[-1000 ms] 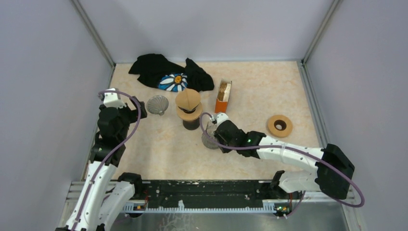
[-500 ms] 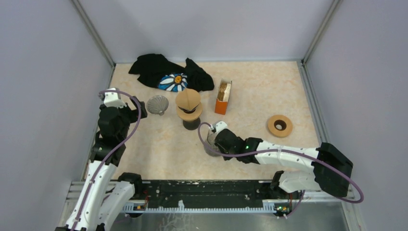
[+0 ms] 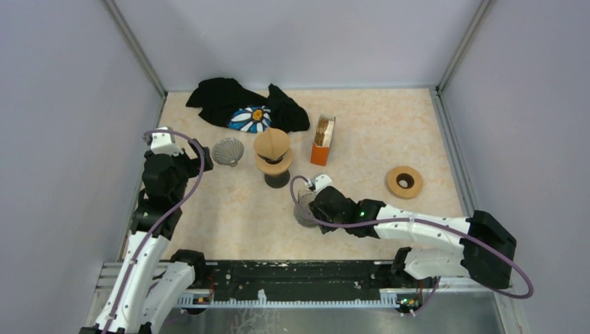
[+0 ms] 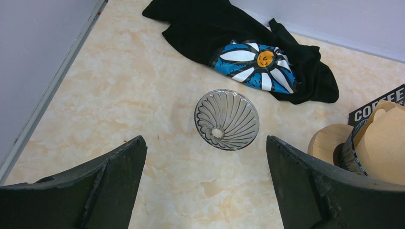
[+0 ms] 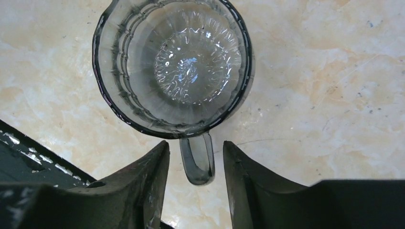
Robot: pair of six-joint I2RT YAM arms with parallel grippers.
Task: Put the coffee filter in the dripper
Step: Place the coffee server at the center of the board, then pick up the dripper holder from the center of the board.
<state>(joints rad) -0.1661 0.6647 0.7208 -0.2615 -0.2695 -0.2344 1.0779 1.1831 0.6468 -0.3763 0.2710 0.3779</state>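
The clear ribbed glass dripper [image 3: 228,151] [image 4: 227,119] lies on the table at the left, mouth facing my left gripper [image 3: 197,157] [image 4: 205,138]. That gripper hangs open well above the table, some way off from it, holding nothing. The brown paper coffee filter [image 3: 272,142] [image 4: 382,140] sits on a round wooden holder [image 3: 273,164] right of the dripper. My right gripper [image 3: 314,202] [image 5: 196,145] is at a glass jug [image 3: 303,209] [image 5: 172,67] near the table's middle. Its fingers [image 5: 153,176] stand either side of the jug's handle [image 5: 197,162] with a gap on each side.
A black cloth with a daisy print [image 3: 247,108] lies at the back. An orange box [image 3: 322,141] stands right of the filter holder, and a wooden ring [image 3: 404,181] lies further right. Grey walls enclose the table; a metal rail [image 3: 299,278] runs along the near edge.
The right gripper brought the glass jug a little nearer to the arms' bases, then parted its jaws from the handle. The left arm has not moved.
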